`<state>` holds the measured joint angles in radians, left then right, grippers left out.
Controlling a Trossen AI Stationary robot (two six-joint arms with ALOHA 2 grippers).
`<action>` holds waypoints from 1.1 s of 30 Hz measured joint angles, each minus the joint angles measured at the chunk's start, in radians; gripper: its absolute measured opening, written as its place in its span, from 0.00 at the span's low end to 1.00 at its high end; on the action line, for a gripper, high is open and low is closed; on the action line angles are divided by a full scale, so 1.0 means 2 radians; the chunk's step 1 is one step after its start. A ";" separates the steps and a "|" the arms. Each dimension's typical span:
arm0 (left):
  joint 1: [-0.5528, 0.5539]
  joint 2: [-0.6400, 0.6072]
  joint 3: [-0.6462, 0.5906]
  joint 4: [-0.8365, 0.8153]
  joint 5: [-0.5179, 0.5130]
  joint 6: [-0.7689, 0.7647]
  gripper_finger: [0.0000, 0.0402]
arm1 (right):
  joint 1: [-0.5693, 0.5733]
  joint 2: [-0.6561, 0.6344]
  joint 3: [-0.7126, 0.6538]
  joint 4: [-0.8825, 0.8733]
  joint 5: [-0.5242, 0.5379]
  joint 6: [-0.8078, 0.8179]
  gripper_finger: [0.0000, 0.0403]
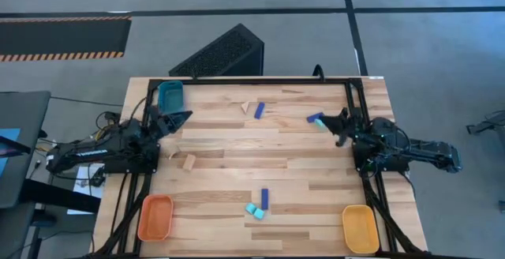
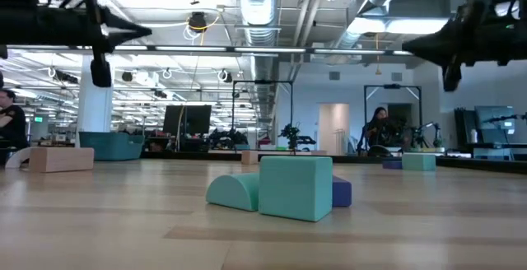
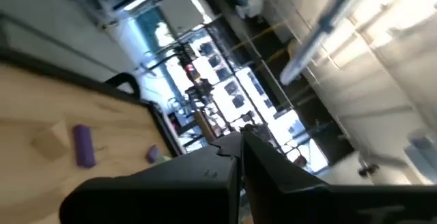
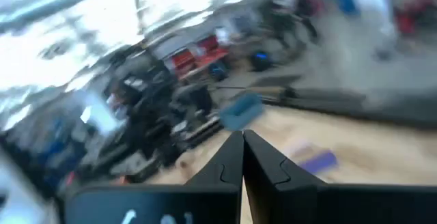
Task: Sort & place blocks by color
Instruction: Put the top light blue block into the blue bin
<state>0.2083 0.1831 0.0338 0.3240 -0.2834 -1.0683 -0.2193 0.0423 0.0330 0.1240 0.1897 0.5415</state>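
The blocks look like light, hard little wood pieces, so pinching the flat sides should hold: a blue bar (image 1: 265, 198) and cyan cubes (image 1: 254, 210) sit near the desk's (image 1: 237, 156) front edge, more blue (image 1: 259, 110) and pale ones (image 1: 188, 161) are scattered farther back. Both claws are clenched and empty, left claw (image 1: 186, 116) by the teal tray (image 1: 170, 95), right claw (image 1: 331, 122) just beside a blue and cyan piece (image 1: 316, 119). Nothing really blocks access, with the orange tray (image 1: 155, 217) and yellow tray (image 1: 359, 227) off in the front corners.

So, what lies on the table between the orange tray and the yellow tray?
In the high view, between the orange tray and the yellow tray lie a dark blue bar and two cyan blocks beside it; otherwise bare wood.
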 joint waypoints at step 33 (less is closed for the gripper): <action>0.055 0.355 0.130 0.123 0.059 0.134 0.22 | -0.135 0.414 0.258 -0.254 -0.023 0.013 0.35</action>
<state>0.3192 0.8937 0.2942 0.5700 -0.1661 -0.7998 -0.4887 0.8694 0.5494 -0.3847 0.1442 0.5680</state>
